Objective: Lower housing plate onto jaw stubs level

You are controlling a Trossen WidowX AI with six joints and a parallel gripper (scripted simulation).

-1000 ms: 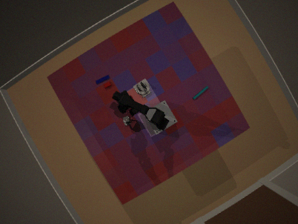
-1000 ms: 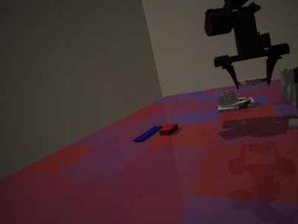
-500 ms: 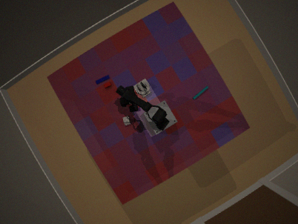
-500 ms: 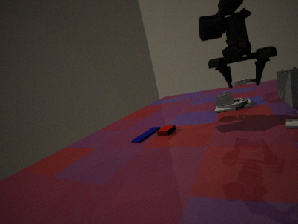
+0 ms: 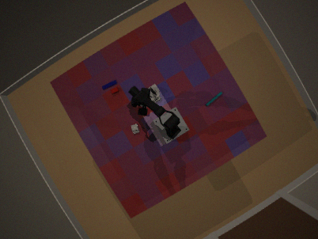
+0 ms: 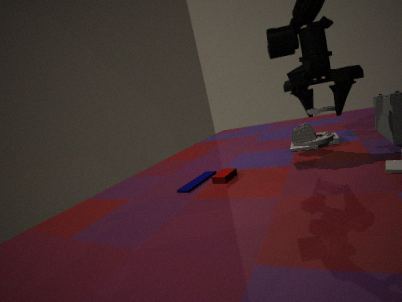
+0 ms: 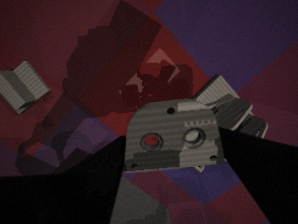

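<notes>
My gripper (image 6: 325, 111) (image 7: 169, 136) is shut on the grey housing plate (image 6: 320, 110) (image 7: 160, 122), with a finger at each side of it. The plate has two large holes and small corner holes, and is held roughly level in the air. The pale gripper base with the two grey jaws (image 5: 155, 94) (image 6: 303, 134) (image 7: 232, 112) lies on the mat, below the plate. In the wrist view it shows behind the plate's right side, partly covered by it. The pins and stubs cannot be made out. In the top view the arm hides the held plate.
A pale notched block (image 5: 135, 129) (image 6: 394, 167) (image 7: 24, 86) lies apart from the jaws. A blue bar (image 5: 109, 85) (image 6: 197, 181) and a red block (image 5: 115, 91) (image 6: 224, 176) lie together. A teal bar (image 5: 213, 99) lies beyond the arm's grey mounting plate (image 5: 160, 137).
</notes>
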